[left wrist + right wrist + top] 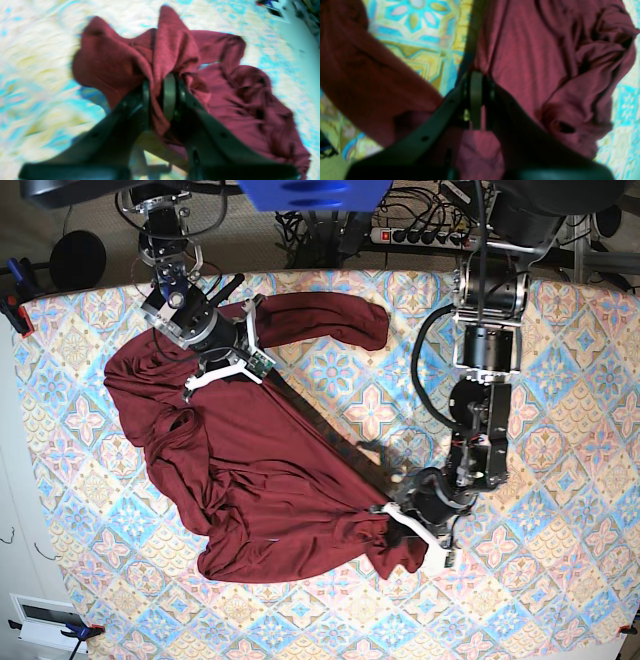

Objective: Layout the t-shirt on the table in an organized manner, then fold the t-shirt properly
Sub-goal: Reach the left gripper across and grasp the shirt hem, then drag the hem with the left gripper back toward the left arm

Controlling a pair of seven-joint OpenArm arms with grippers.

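My left fingers (160,96): pinched tight on a bunched fold of the t-shirt (255,480) at its near right corner.
My right fingers (476,100): closed together, gripping the garment's far edge by the sleeve.
T-shirt: spread rumpled across the bench (560,420), one taut edge running straight between my two grips.
Sleeve (320,320): lies along the far bench edge.
Open room: bare patterned cloth to the right and along the near edge.
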